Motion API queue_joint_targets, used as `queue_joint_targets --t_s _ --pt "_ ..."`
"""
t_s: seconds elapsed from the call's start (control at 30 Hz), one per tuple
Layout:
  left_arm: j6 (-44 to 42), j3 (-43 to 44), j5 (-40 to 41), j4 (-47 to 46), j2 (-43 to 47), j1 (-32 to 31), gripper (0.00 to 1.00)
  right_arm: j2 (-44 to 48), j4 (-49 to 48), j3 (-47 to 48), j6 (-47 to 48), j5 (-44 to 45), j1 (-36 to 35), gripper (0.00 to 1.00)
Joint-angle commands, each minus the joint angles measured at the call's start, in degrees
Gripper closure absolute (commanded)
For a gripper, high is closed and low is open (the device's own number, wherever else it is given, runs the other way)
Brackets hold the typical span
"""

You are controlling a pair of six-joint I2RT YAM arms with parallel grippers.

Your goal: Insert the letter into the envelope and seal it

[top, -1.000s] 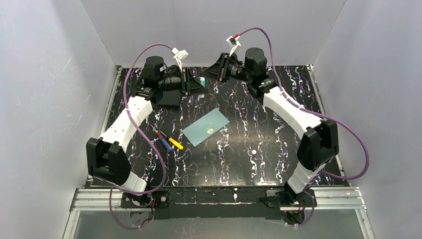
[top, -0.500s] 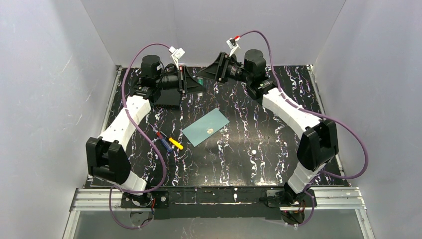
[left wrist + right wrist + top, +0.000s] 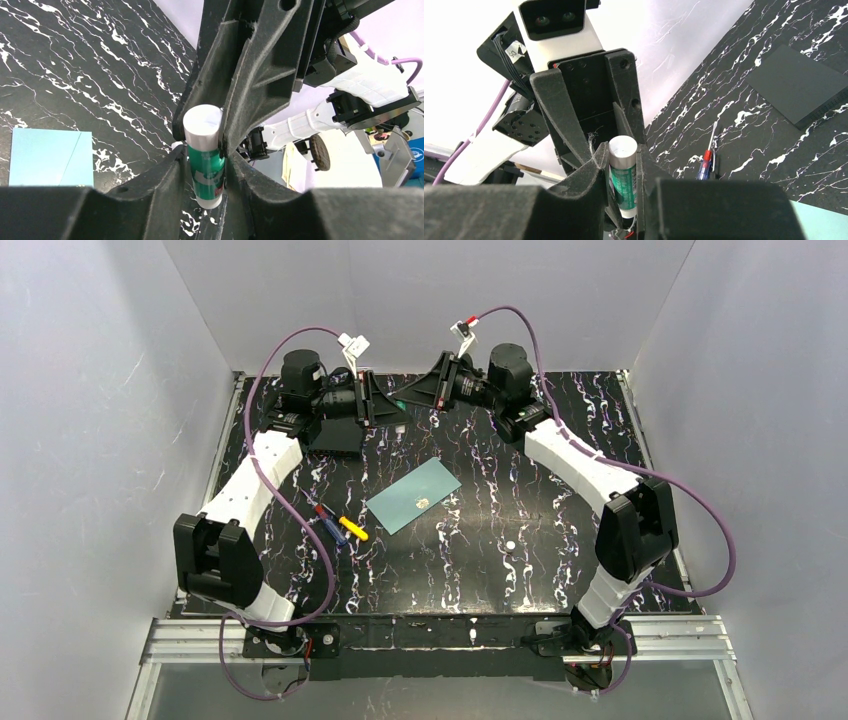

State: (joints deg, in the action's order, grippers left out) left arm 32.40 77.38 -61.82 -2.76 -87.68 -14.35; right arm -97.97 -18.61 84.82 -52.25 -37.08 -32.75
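Only right gripper pinches a green-and-white glue stick (image 3: 206, 172) at twelve o'clock from the teal paper envelope (image 3: 413, 495).

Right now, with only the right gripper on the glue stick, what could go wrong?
1. Only right gripper pinches the small glue stick above the table; a pull could slip it free and drop it.
2. The two grippers' fingers sit crowded together, so a skewed move may knock them.
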Motion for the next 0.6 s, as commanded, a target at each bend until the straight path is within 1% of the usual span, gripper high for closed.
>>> queue_joint_targets --t_s 0.0,0.1,0.17,0.2,0.27,0.3,0.33,0.37,0.4,0.43,0.47,0.53,0.57 --pt "0.06 0.86 0.63 -1.08 1.82 0.37 0.6 0.2 -3.34 -0.41 1.46 -1.68 -0.29 0.98" --pt "1.1 1.11 1.64 -1.3 2.04 0.68 0.54 0.5 -4.84 -1.22 2.12 -3.09 -0.27 0.99" --pt "1.75 1.31 1.71 -1.39 1.86 0.81 0.53 0.35 -4.5 -1.06 2.47 -3.53 -0.29 0.99" --pt "1.72 1.3 1.52 -1.37 1.63 0.81 0.56 0.33 -4.62 -1.06 2.46 -3.46 -0.29 0.99" --pt "1.68 0.89 1.78 -1.41 1.29 0.89 0.67 0.37 -5.84 -1.35 1.8 -3.27 -0.29 0.98" --pt "1.76 0.67 1.87 -1.33 1.03 0.97 0.75 0.33 -6.36 -1.32 1.38 -3.26 -0.29 0.97" --pt "1.9 0.48 1.95 -1.3 0.88 1.13 0.88 0.33 -6.49 -1.24 1.07 -3.12 -0.25 0.94" --pt "2.1 0.4 2.14 -1.28 0.67 1.09 0.97 0.32 -6.35 -1.23 0.82 -2.8 -0.29 0.85" --pt "2.33 0.38 2.64 -1.17 0.48 1.13 1.0 0.6 -5.88 -1.3 0.75 -2.01 -0.29 0.69" --pt "2.47 0.34 3.66 -0.95 0.49 1.16 1.0 1.12 -5.2 -1.58 1.06 -0.61 -0.29 0.53" --pt "2.67 0.33 4.87 -0.64 0.48 1.29 1.0 1.9 -4.0 -2.04 1.8 1.43 -0.25 0.46" --pt "3.63 -0.25 8.52 -0.35 0.76 1.25 1.0 5.05 -1.72 -4.52 4.38 8.11 -0.26 0.43" --pt "4.57 -0.67 11.46 0.16 1.01 1.26 1.0 8.03 -2.71 -7.73 6.21 12.49 -0.75 0.4"
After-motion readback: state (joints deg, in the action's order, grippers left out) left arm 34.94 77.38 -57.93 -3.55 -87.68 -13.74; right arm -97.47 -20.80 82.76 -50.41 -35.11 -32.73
